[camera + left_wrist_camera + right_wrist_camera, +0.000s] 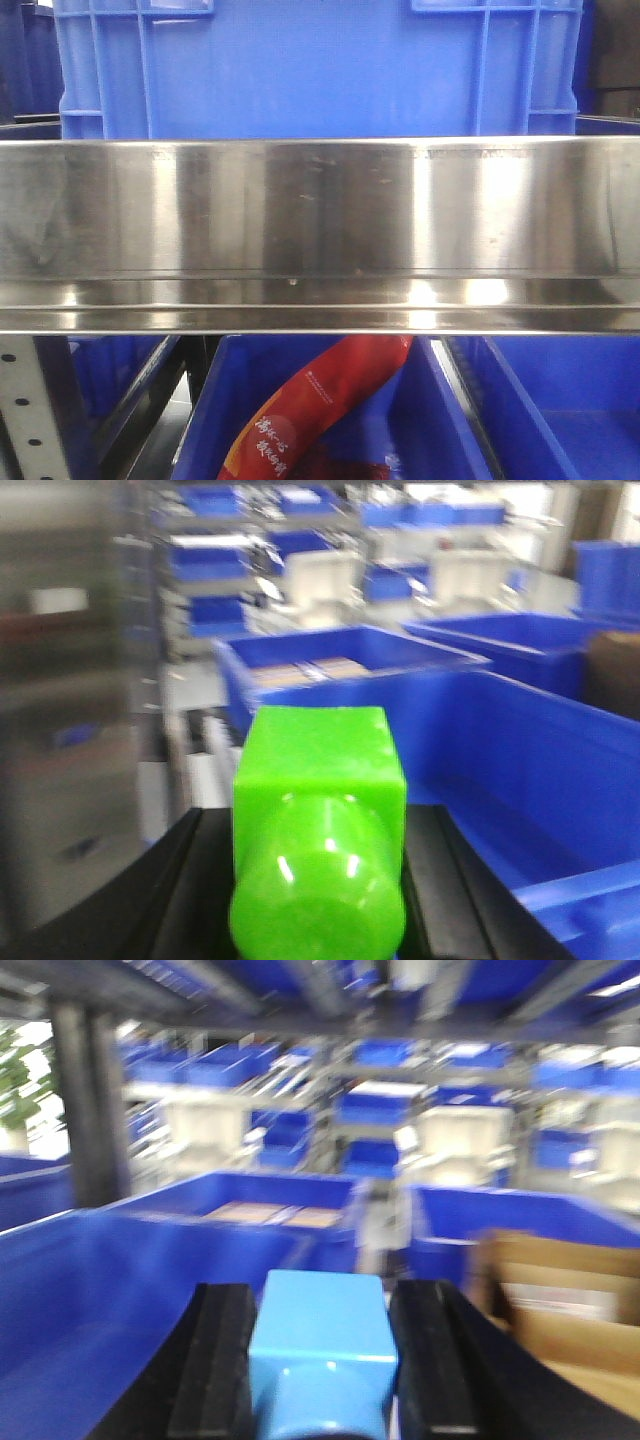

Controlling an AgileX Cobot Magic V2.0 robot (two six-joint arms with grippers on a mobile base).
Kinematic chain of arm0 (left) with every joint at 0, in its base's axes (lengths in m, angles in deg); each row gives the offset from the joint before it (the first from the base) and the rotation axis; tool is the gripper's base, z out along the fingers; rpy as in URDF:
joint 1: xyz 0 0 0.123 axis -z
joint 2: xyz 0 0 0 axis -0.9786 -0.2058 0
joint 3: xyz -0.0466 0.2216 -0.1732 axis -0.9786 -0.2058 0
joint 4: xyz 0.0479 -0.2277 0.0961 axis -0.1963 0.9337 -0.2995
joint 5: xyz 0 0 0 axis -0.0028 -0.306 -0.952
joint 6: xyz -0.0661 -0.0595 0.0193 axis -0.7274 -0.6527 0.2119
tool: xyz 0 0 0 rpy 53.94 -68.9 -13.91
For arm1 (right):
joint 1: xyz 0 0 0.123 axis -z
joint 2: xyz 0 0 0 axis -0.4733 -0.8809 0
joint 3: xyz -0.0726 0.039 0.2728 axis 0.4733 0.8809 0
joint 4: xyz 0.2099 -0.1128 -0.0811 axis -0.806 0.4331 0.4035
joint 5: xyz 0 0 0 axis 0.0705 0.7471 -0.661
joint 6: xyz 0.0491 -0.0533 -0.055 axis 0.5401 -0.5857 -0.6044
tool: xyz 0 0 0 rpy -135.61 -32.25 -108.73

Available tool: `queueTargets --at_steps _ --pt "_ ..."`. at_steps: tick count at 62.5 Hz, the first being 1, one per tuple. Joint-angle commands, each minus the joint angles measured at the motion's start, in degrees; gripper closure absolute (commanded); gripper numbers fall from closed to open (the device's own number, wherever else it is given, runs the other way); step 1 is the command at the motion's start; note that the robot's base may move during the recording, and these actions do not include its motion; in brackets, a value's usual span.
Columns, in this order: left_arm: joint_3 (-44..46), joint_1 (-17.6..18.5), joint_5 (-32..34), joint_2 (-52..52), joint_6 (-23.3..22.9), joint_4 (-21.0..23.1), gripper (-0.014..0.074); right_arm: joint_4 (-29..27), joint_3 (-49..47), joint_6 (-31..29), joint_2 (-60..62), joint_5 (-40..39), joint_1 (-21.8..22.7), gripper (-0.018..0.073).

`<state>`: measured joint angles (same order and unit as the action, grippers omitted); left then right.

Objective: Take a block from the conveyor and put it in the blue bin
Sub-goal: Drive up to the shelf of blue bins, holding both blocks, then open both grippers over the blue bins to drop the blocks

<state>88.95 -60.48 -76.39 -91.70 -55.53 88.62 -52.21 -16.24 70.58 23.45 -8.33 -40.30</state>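
Note:
My left gripper point(318, 830) is shut on a bright green block point(318, 820) with a rounded stud, held in the air beside the wall of a blue bin point(520, 750). My right gripper point(322, 1345) is shut on a light blue block point(322, 1345), held in front of a blue bin point(150, 1250). The conveyor is out of view. The front view shows neither gripper; it shows a shiny steel shelf rail point(320, 235), a blue bin point(320, 70) above it and another blue bin point(440, 420) below.
A red packet point(320, 400) lies in the lower blue bin. A brown cardboard box point(560, 1300) stands to the right of my right gripper. A dark upright post point(85, 1110) stands at the left. Shelves of blue bins point(290, 550) fill the background.

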Motion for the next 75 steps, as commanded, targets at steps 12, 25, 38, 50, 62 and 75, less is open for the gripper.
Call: queueTargets --at_steps 12,25,38,50,62,75 --pt "10.7 7.4 4.5 -16.0 0.3 0.5 0.0708 0.0 -10.7 -0.3 -15.9 -4.2 -12.5 0.0715" --pt "17.4 9.6 4.4 -25.5 0.3 4.4 0.0708 0.0 -16.5 -0.3 -27.0 -5.8 -18.4 0.0706" --pt "18.6 10.7 4.3 -29.8 0.3 5.0 0.0543 0.0 -18.5 -0.3 -33.5 -5.9 -19.2 0.0342" --pt "18.6 10.7 3.9 -31.1 0.3 5.1 0.0123 0.0 -18.5 -0.3 -35.2 -4.9 -19.2 0.0085" --pt "18.8 10.7 3.3 -30.1 0.3 5.2 0.0197 0.0 -18.5 -0.3 -33.1 -3.3 -19.1 0.038" --pt "18.8 10.7 -0.4 -29.3 0.3 5.0 0.0664 0.0 -18.5 -0.3 -31.0 -2.1 -19.1 0.072"
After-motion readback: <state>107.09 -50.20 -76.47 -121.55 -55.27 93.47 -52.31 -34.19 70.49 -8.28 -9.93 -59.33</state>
